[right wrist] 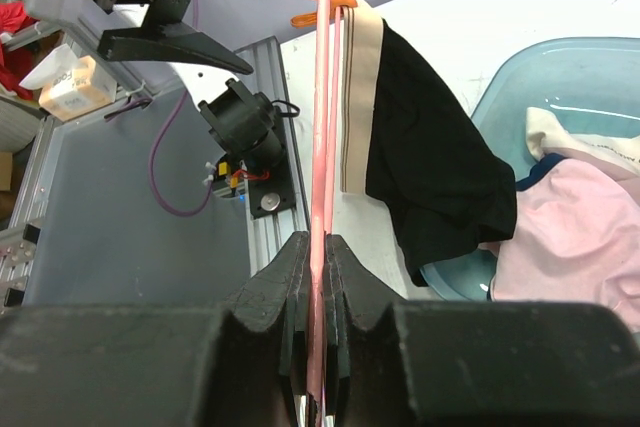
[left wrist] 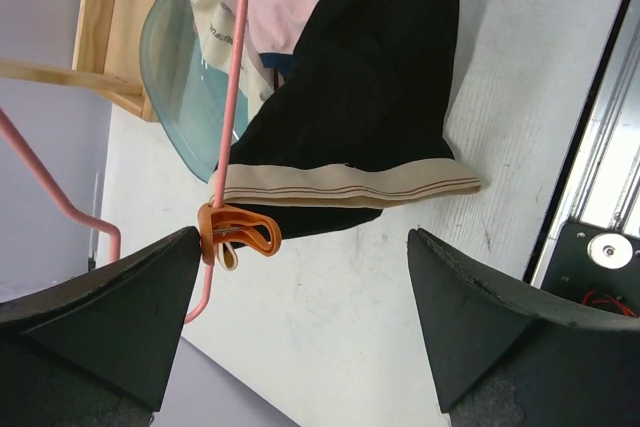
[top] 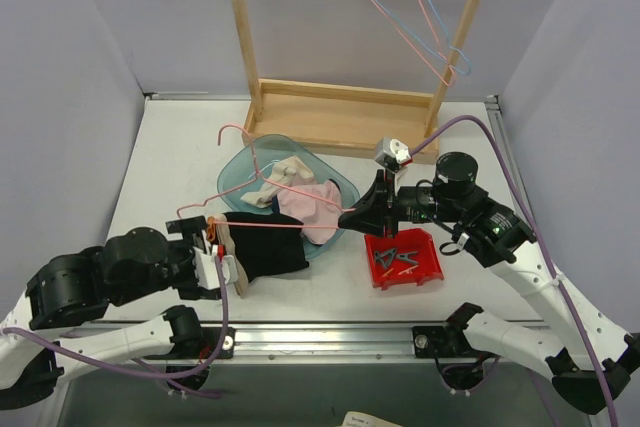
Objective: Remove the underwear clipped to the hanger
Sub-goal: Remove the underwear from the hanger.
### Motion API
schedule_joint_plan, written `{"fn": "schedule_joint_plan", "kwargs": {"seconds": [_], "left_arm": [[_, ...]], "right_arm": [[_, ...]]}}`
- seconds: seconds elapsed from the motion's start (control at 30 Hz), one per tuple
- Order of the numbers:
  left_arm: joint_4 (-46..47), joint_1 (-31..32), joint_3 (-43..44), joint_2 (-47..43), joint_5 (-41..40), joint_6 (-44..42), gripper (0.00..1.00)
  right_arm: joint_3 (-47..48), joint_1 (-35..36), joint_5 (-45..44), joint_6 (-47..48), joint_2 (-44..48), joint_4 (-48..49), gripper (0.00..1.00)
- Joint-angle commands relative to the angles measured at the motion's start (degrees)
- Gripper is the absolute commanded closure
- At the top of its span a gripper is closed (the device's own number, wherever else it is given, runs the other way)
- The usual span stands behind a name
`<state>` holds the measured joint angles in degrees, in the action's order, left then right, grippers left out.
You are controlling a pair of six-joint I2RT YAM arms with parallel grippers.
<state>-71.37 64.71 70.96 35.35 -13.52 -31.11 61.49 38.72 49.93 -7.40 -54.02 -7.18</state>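
Evidently the task is part done: the black briefs [top: 262, 245], beige at the waistband, are still clipped at one waistband corner by an orange clothespin [left wrist: 240, 232] to the pink hanger [right wrist: 325, 97], held low over the table beside the teal basin [top: 240, 162]. The cloth is limp and creased, sagging toward the basin. Pale pink briefs [top: 322, 209] lie loose in the basin, apparently already off. The left gripper [left wrist: 303, 242] stands wide apart, framing the clothespin and holding nothing. The right gripper [right wrist: 317, 247] is clamped on the hanger's bar. One clip is left to release, by my judgement. Loose clothespins [top: 395, 257] sit in a red tray [top: 432, 252].
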Motion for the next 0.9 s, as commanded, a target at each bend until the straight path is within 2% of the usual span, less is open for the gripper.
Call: {"fn": "schedule_joint_plan", "kwargs": {"seconds": [0.0,0.37,0.57,0.67,0.87], "left_arm": [[3.77,-0.11,-1.87,-1.25,-2.99,-1.4,0.06],[9.41,-0.11,-5.39,-4.24,-8.63,-4.66,0.06],[10.03,-0.11,-5.65,-3.89,-7.84,-5.01,0.0],[9.06,-0.11,-5.48,-3.45,-6.87,-5.1,0.11],[8.62,-0.11,-5.57,-3.36,-6.7,-5.45,0.2]], "right_arm": [[1.35,0.39,0.69,0.37,0.14,2.35,1.0],[1.44,0.39,1.04,0.37,0.23,2.35,1.0],[1.52,0.39,1.22,0.37,0.23,2.43,1.0],[1.52,0.39,1.31,0.45,0.41,2.35,1.0],[1.7,0.39,1.48,0.37,0.32,2.35,1.0]]}}
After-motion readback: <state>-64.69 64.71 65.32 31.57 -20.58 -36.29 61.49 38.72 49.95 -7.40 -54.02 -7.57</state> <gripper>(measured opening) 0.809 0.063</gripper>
